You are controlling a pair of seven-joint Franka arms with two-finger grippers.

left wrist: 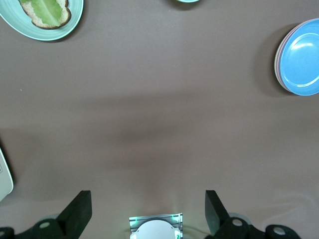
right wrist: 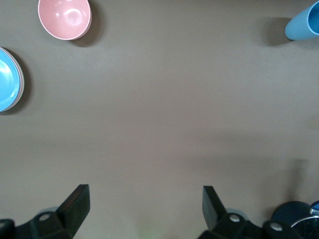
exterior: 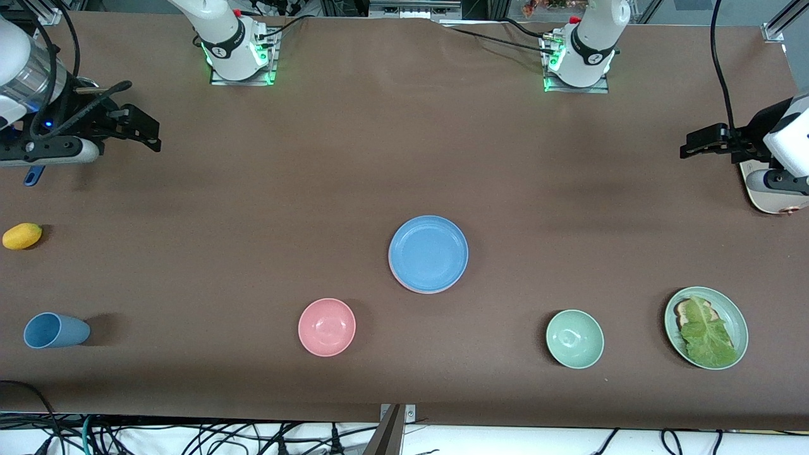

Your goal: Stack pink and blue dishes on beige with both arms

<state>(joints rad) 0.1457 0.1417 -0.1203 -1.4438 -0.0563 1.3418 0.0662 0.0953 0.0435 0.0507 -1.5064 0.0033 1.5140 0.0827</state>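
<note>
- The right gripper [exterior: 150, 134] hangs over the right arm's end of the table, fingers [right wrist: 75, 201] spread wide, holding nothing.
- The blue plate [exterior: 428, 253] tops a stack mid-table; a pink rim [left wrist: 277, 62] shows beneath it.
- The left gripper [exterior: 689, 144] waits over the left arm's end, fingers [left wrist: 79, 211] spread, empty.

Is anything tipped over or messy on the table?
Yes, one thing: the blue cup lies on its side near the right arm's end of the table. The blue plate sits a little off-centre on the pink plate, whose rim peeks out. Nothing looks spilled or broken.
</note>
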